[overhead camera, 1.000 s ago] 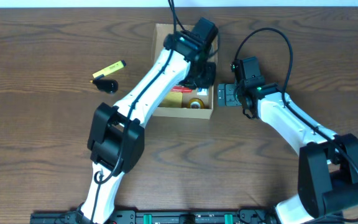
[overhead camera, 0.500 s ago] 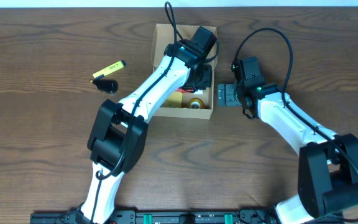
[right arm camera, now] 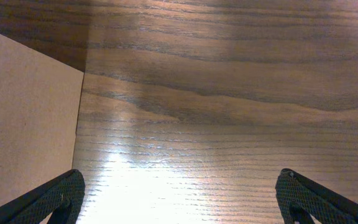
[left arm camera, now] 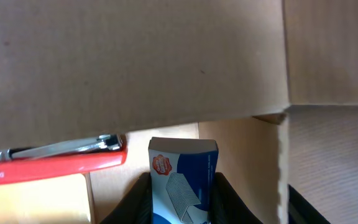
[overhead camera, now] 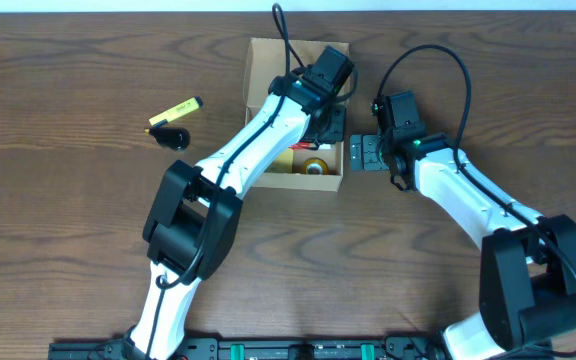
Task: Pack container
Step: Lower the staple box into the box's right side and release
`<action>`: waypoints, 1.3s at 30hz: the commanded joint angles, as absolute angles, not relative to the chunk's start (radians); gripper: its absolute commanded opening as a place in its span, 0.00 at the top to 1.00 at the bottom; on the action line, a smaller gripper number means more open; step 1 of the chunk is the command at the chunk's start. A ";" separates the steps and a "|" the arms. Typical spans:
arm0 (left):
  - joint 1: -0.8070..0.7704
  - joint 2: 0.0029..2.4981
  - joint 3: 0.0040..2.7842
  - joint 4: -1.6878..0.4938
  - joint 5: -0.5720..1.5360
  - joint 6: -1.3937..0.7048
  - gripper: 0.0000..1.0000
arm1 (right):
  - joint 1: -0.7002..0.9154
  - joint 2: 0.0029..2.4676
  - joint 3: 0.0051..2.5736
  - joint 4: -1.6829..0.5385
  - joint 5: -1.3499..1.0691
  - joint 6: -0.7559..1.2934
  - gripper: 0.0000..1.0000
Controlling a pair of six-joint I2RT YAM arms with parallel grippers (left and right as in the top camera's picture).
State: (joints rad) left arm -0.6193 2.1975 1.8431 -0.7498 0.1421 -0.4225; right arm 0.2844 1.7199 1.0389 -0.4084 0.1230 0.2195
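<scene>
The tan cardboard container (overhead camera: 266,66) stands open at the top middle of the table. My left gripper (overhead camera: 330,125) reaches into its right side and is shut on a blue and white staples box (left arm camera: 183,180), held just above the container's floor (left arm camera: 241,155). A red stapler (left arm camera: 55,160) lies in the container to the left of the staples box. A yellow tape roll (overhead camera: 317,166) lies in the container's front part. My right gripper (overhead camera: 367,154) is open and empty, low over the wood just right of the container's outer wall (right arm camera: 23,118).
A yellow highlighter (overhead camera: 176,110) and a black cap-like object (overhead camera: 171,136) lie on the table left of the container. A pale yellow pad (left arm camera: 33,199) lies in front of the stapler in the container.
My left gripper has shifted slightly to the right inside the container. The right arm has not moved.
</scene>
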 commanded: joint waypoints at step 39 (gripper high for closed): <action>-0.622 2.205 1.786 -0.670 0.184 -0.449 0.48 | 0.276 1.728 1.037 -0.411 0.123 0.231 0.01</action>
